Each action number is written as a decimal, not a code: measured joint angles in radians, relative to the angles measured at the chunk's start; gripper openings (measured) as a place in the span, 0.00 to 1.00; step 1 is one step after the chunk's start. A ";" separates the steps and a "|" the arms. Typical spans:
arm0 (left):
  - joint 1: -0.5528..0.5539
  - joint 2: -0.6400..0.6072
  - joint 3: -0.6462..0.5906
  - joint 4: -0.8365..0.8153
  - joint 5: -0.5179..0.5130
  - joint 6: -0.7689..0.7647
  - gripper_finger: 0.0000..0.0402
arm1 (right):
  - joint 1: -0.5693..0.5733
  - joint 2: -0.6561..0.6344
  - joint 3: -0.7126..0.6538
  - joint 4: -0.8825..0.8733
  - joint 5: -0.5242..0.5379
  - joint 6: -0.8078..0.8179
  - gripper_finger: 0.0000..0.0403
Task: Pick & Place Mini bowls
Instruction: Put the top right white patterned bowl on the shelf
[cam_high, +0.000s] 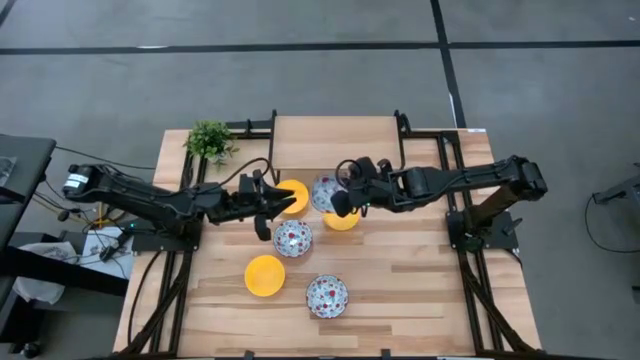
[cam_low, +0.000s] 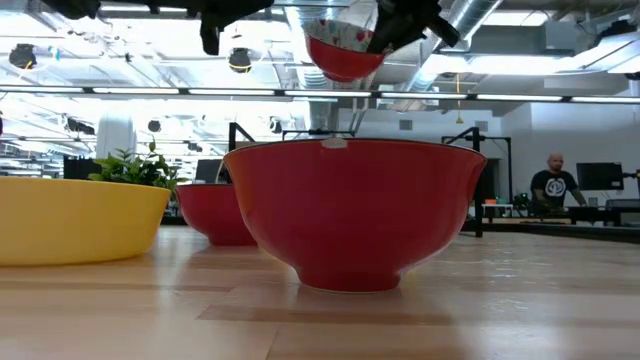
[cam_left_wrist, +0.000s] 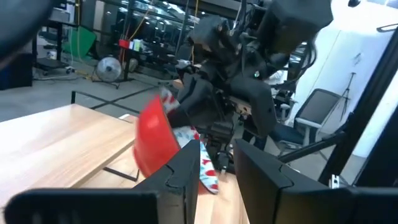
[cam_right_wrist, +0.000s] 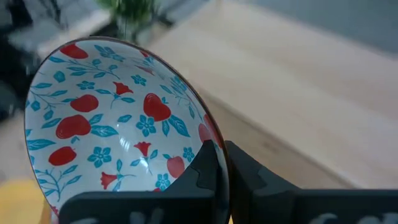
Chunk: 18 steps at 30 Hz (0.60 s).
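Note:
My right gripper (cam_high: 343, 199) (cam_right_wrist: 221, 158) is shut on a white mini bowl with red-and-blue flowers (cam_high: 324, 192) (cam_right_wrist: 112, 124). It holds the bowl up over the table's middle, high in the low view (cam_low: 343, 48). My left gripper (cam_high: 273, 206) (cam_left_wrist: 217, 163) hangs open just left of it, with nothing between its fingers, beside a yellow bowl (cam_high: 294, 194). Another yellow bowl (cam_high: 342, 221) sits under the right gripper. A floral bowl (cam_high: 292, 238), a yellow bowl (cam_high: 265, 276) and a floral bowl (cam_high: 327, 295) rest on their bases nearer the front edge. My right gripper pinches the floral bowl's rim (cam_right_wrist: 210, 138), one finger (cam_right_wrist: 202, 171) inside the bowl and one (cam_right_wrist: 252, 177) outside. It comes from the table's right, slanting down. The bowl is lifted clear and tipped, its red outside (cam_left_wrist: 152, 140) toward the left arm.
A small green plant (cam_high: 210, 140) stands at the table's far left corner. Black frame rails (cam_high: 455, 190) run along both sides of the wooden top. Bare wood lies at the far middle (cam_high: 330, 140) and near right (cam_high: 420, 290). A person stands far off in the room (cam_low: 553, 185).

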 joint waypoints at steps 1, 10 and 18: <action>0.000 0.014 0.011 0.000 -0.006 0.000 0.24 | 0.002 0.000 0.000 0.013 0.026 -0.012 0.00; 0.000 0.074 0.072 -0.008 -0.141 0.011 0.24 | 0.037 0.000 0.000 0.089 0.207 -0.078 0.00; 0.000 0.074 0.076 -0.011 -0.184 0.016 0.24 | 0.061 0.016 0.000 0.233 0.316 -0.178 0.00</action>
